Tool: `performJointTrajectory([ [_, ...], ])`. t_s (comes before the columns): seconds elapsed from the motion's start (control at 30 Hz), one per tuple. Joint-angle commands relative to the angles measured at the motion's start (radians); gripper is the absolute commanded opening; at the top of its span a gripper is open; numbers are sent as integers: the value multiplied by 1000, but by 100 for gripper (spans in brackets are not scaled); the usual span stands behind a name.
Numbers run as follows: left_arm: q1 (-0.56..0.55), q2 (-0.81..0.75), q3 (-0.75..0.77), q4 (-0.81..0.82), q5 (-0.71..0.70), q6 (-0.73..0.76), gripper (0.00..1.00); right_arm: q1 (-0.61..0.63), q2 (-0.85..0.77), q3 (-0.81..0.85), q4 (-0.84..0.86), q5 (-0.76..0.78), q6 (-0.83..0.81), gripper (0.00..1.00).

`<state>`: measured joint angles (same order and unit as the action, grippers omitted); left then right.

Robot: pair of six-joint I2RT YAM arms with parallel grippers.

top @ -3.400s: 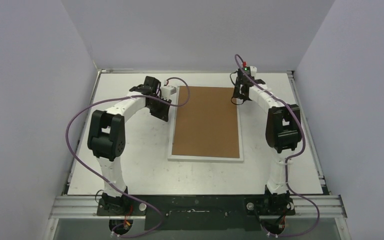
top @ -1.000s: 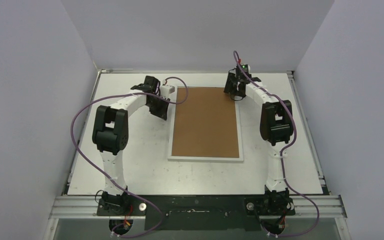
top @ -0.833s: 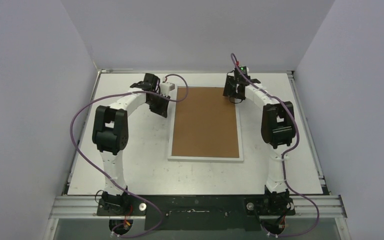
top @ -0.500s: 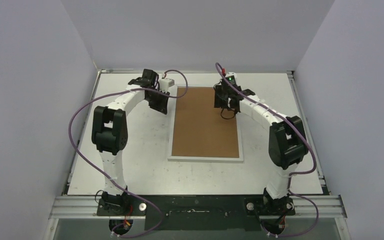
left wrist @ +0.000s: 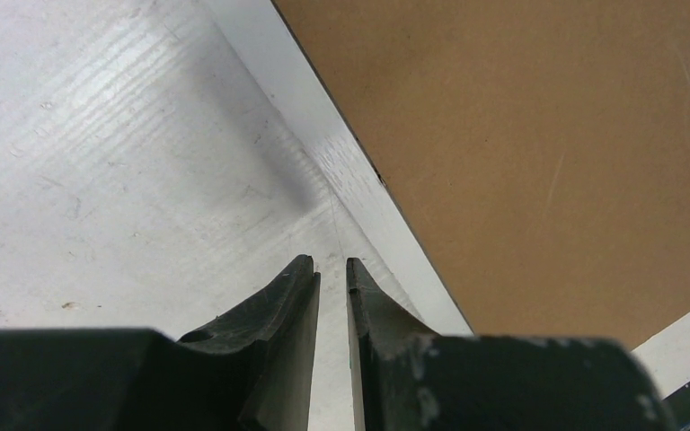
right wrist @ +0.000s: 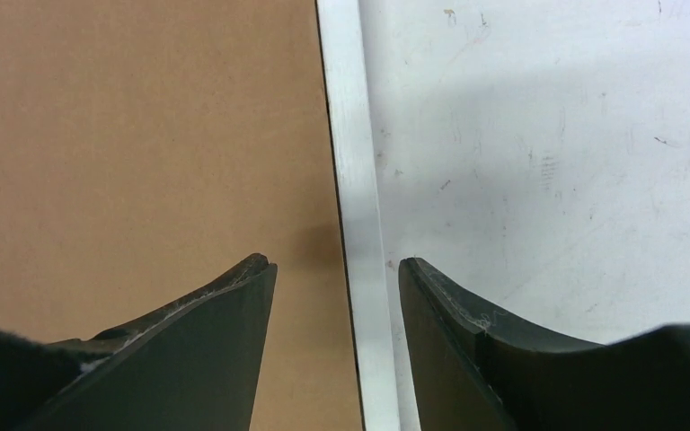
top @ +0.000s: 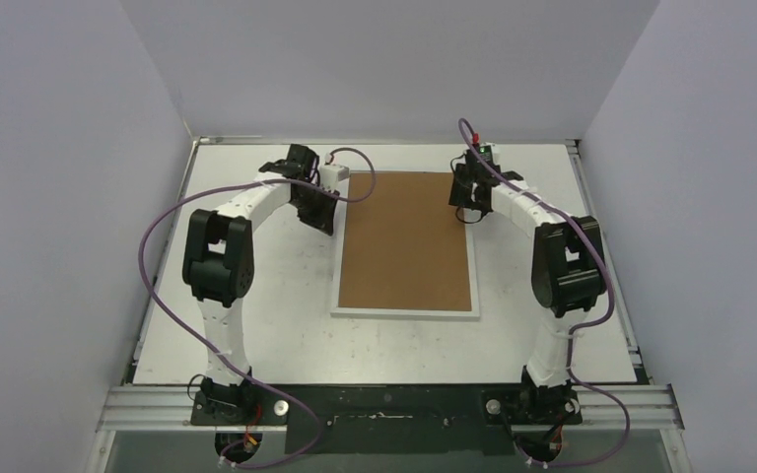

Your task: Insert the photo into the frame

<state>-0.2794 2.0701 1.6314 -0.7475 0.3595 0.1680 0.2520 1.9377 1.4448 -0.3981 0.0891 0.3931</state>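
The white frame [top: 406,313] lies flat mid-table with a brown backing board [top: 406,241] filling it. The photo is hidden. My left gripper [top: 326,222] hovers low over the table just outside the frame's left rim [left wrist: 359,189] near the far corner; its fingers stand a narrow gap apart with nothing between them [left wrist: 332,265]. My right gripper [top: 468,211] is over the frame's right rim [right wrist: 350,135] near the far end, open, one finger above the board [right wrist: 144,135] and the other above the table, holding nothing [right wrist: 337,263].
White table [top: 256,315] with grey walls on three sides. Purple cables loop from both arms; the left one arches over the frame's far left corner [top: 360,187]. A metal rail [top: 384,404] runs along the near edge.
The right gripper swung left over the board half a second ago and has come back to the frame's right rim. The left gripper has barely shifted.
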Motion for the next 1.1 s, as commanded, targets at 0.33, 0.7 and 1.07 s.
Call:
performJointTrajectory([
  [0.33, 3, -76, -124, 98, 27, -14, 17, 57, -158, -207, 30, -45, 83, 54],
  [0.7, -9, -67, -193, 171, 23, -27, 17, 67, -205, -253, 3, -61, 91, 54],
  [1.07, -12, -61, -211, 203, 30, -29, 17, 69, -214, -291, -6, -95, 116, 54],
])
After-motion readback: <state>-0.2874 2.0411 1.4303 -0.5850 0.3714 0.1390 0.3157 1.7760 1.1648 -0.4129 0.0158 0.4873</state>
